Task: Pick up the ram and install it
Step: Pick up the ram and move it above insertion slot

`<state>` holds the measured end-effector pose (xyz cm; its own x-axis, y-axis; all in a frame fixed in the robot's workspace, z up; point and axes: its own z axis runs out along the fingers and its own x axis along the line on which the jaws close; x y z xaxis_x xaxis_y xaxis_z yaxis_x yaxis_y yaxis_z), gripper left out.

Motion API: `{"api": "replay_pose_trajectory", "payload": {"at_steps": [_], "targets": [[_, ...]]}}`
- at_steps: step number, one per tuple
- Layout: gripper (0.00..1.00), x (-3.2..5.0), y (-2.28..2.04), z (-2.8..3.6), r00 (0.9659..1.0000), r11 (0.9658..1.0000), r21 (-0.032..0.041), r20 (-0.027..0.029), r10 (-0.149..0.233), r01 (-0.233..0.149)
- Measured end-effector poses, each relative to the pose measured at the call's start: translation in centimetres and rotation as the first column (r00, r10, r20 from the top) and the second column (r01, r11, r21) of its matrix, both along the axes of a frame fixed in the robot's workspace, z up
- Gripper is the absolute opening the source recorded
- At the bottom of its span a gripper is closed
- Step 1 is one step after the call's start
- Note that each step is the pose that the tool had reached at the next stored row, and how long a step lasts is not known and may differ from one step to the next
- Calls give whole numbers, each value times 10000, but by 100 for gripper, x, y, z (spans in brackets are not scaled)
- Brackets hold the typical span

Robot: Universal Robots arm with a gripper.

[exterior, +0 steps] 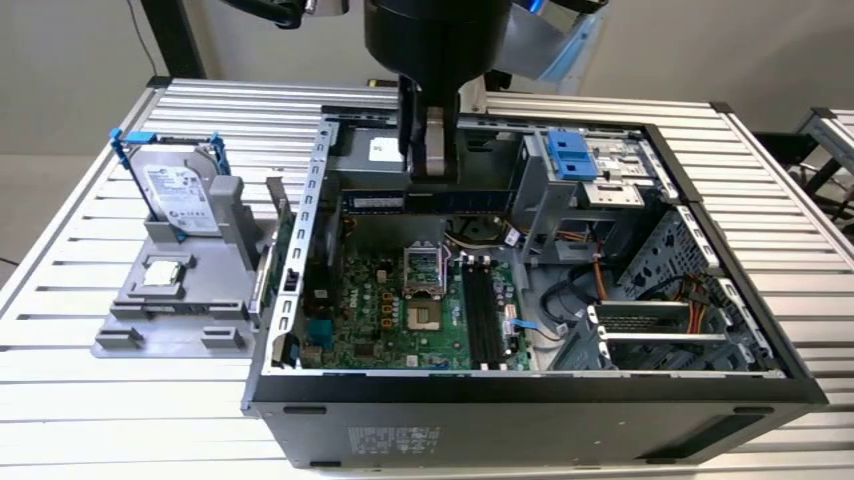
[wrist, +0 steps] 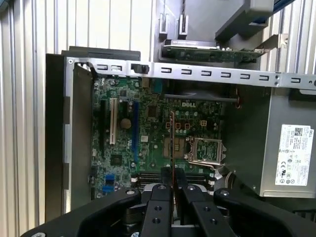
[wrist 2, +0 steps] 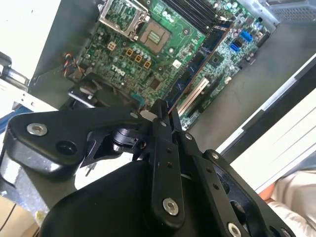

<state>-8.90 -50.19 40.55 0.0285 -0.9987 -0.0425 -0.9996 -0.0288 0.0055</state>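
ram [exterior: 380, 200]: 1
gripper [wrist: 172, 174]: 1
hard drive [exterior: 180, 190] in blue frame: 1
processor chip [exterior: 163, 271]: 1
grey stand [exterior: 134, 335]: 1
PC case [exterior: 534, 405]: 1
motherboard [exterior: 380, 325]: 1
CPU socket [exterior: 424, 272]: 1
power supply [wrist: 291, 153]: 1
white expansion slot [wrist: 112, 121]: 1
blue expansion slot [wrist: 135, 131]: 1
black memory slots [exterior: 483, 318]: several, exact count unclear

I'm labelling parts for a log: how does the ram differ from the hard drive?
The ram is a long thin stick with chips; the hard drive is a broad silver slab in a blue frame. The ram hangs over the open case, clamped in the gripper; the hard drive sits in the gray stand outside it, on the exterior view's left. Both stand on edge.
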Motion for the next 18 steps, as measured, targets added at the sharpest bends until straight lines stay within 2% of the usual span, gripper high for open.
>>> {"api": "replay_pose_trajectory", "payload": {"at_steps": [18], "targets": [[0,359,0,0,10000,10000,0,0,5,-5]]}}
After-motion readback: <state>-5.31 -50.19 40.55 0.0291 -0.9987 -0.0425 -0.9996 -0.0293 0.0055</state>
